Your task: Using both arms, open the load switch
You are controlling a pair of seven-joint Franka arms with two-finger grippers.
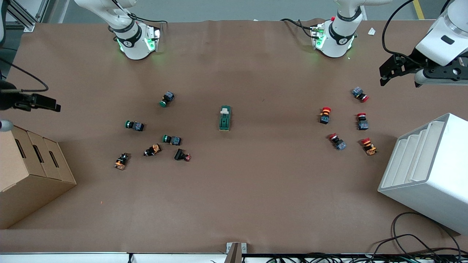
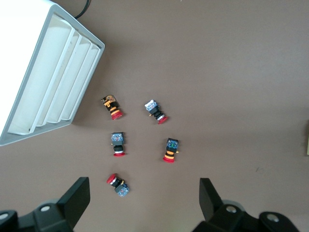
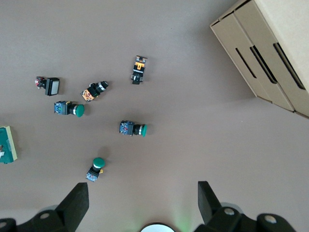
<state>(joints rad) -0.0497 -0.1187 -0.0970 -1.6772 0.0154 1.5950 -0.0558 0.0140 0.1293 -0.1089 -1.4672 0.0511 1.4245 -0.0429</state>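
The load switch [image 1: 225, 118] is a dark green block with a white toggle, lying alone at the middle of the table; its end also shows at the picture's edge in the right wrist view [image 3: 7, 144]. My left gripper [image 1: 389, 73] hangs open over the left arm's end of the table, above the red push-buttons, its fingers [image 2: 77, 200] wide apart with nothing between them. Over the right arm's end, by the cardboard box, my right gripper [image 1: 55, 107] is also open, and its fingers [image 3: 210, 200] hold nothing. Both grippers are well away from the switch.
Several green-capped and orange push-buttons [image 1: 172, 139] lie toward the right arm's end. Several red-capped ones [image 1: 325, 115] lie toward the left arm's end. A cardboard box [image 1: 29, 175] and a white slotted rack [image 1: 431, 171] stand at the table's two ends. Cables [image 1: 413, 244] trail near the front edge.
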